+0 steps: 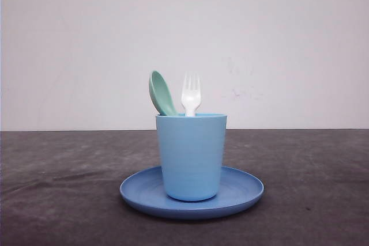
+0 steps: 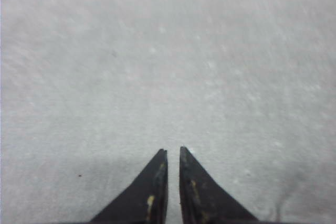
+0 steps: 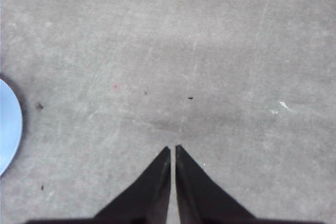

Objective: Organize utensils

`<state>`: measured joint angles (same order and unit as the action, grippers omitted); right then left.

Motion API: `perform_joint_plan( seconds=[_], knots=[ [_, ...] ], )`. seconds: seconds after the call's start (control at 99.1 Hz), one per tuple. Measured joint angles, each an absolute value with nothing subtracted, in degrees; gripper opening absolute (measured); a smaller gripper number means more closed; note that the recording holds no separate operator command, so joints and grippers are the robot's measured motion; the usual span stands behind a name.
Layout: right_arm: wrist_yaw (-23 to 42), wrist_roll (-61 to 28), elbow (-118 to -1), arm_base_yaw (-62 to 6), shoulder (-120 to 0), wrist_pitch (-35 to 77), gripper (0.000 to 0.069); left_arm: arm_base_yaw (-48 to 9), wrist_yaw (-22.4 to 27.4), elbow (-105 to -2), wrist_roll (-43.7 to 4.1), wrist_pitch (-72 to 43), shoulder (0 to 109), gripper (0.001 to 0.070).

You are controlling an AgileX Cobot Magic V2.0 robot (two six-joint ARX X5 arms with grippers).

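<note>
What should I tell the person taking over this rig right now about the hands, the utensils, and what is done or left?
Left hand: shut, holding nothing, over bare grey table.
Right hand: shut, holding nothing, over the grey table, with the plate's edge at the side of its view.
Small white plastic fork and pale mint-green plastic spoon: both stand heads up in the light blue plastic cup, spoon to the left of the fork.
The cup sits on the round blue plate.
Done: both utensils are in the cup.
Left: apparently nothing.

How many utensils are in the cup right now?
2: the mint-green spoon stands at the left of the blue cup, the white fork right beside it. Anything shorter inside would be hidden.
</note>
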<state>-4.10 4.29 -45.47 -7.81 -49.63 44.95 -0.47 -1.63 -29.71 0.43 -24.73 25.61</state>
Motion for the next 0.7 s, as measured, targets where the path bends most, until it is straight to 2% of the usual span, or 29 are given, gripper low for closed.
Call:
perform_joint_plan(
  seconds=[0.171, 0.363, 0.696],
  knots=[
    [-4.1, 4.3, -45.5, -7.8, -49.6, 44.9, 0.0015, -0.4, -1.6, -16.6, -0.6, -17.2, 12.4, 0.0014],
    [-4.1, 4.3, -45.5, -7.8, -49.6, 44.9, 0.0015, -0.4, -1.6, -5.8, -1.8, -14.7, 1.0, 0.0014],
    [-4.1, 4.3, -45.5, -7.8, -49.6, 44.8, 0.0015, -0.5, -0.1, -2.0, -4.8, -11.0, 0.2, 0.0014]
  ],
)
